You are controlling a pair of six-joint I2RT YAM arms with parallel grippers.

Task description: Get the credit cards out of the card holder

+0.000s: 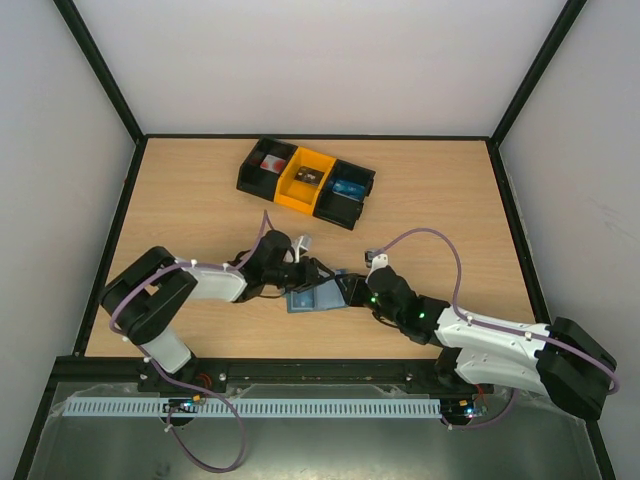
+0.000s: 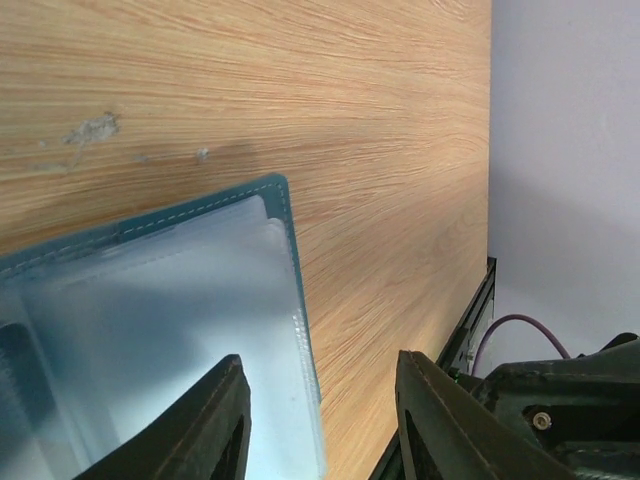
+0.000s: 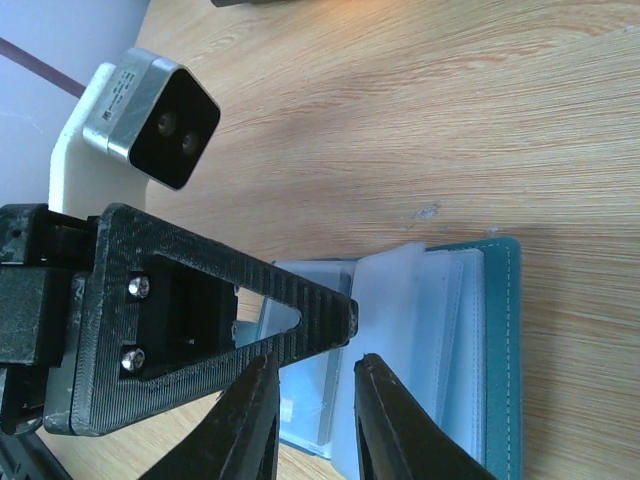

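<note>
The slate-blue card holder (image 1: 308, 299) lies open on the wooden table between both grippers. In the left wrist view its cover edge and clear inner sleeves (image 2: 150, 320) fill the lower left. My left gripper (image 2: 320, 385) is open, its jaws straddling the holder's right edge from above. In the right wrist view the holder (image 3: 500, 340) shows fanned clear sleeves, with a bluish card (image 3: 310, 400) in a pocket. My right gripper (image 3: 315, 365) is open with a narrow gap, well above the holder, to the right of that pocket. The left gripper's finger (image 3: 250, 300) crosses right above it.
A black-and-yellow compartment tray (image 1: 305, 182) stands at the back middle, with a brighter blue item (image 1: 348, 187) in its right part. The table's black rim (image 2: 470, 330) runs close by on the near side. Purple cables loop over both arms.
</note>
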